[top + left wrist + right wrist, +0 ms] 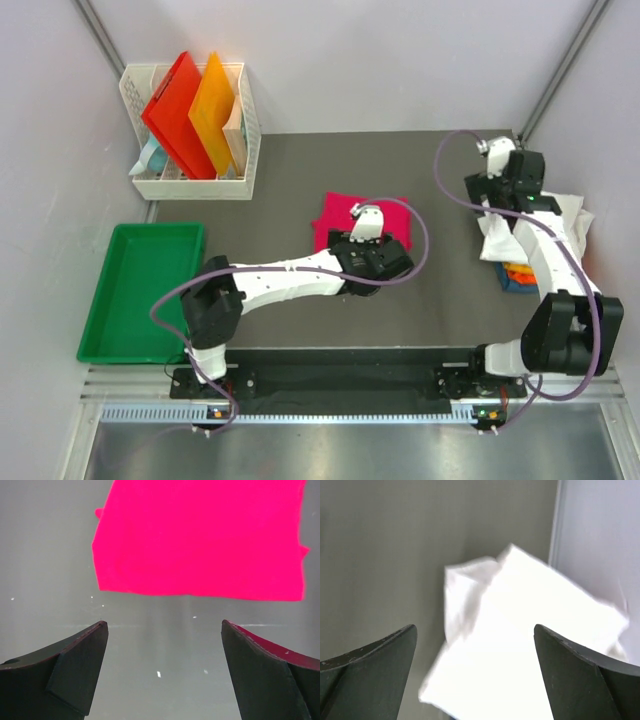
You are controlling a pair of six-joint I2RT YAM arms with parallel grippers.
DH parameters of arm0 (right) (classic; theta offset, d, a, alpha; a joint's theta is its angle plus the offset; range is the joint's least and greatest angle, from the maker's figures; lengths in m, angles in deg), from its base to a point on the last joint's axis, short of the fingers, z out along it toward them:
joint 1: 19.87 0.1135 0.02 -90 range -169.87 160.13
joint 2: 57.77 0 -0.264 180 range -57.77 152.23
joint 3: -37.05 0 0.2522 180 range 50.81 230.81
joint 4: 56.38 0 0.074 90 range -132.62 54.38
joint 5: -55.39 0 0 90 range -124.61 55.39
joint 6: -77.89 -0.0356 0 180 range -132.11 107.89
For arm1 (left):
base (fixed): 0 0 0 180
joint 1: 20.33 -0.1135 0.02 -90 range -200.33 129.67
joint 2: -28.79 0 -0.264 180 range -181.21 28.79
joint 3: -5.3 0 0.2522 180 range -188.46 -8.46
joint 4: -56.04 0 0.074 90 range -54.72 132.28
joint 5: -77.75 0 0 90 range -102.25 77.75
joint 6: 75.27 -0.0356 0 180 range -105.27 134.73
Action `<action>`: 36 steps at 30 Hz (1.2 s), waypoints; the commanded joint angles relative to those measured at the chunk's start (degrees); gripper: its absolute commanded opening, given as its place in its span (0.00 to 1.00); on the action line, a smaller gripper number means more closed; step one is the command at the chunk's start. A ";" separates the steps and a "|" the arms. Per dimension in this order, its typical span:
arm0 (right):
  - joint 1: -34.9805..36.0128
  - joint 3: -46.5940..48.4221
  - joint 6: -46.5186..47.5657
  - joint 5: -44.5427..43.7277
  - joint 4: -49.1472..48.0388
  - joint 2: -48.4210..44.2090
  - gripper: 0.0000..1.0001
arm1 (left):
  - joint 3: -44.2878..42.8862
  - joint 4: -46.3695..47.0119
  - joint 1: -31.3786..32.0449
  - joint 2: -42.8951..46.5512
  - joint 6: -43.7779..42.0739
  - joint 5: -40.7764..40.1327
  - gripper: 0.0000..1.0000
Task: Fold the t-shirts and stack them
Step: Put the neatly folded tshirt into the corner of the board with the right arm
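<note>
2 pincers gape: left pincer (164, 625) beside magenta t-shirt (200, 535), right pincer (475, 627) over white t-shirt (530, 605).

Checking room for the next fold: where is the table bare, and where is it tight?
Bare mat lies between the basket and the pink shirt, and between that shirt and the white shirt on the right. The green tray looks bare too. Tight: the right edge, where the right arm hangs over that white shirt.
</note>
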 commanded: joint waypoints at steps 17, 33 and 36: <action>-4.31 -8.35 -1.66 39.07 7.07 -12.56 0.74 | -1.74 22.56 -17.54 -3.03 -20.30 26.09 0.99; 1.83 -3.48 -11.30 42.33 0.89 2.67 0.14 | -3.34 23.53 -21.93 -11.31 -15.82 27.94 0.65; 2.89 -3.91 -12.36 40.05 -1.04 3.12 0.36 | -1.13 24.77 -22.20 -10.24 -15.64 28.12 0.42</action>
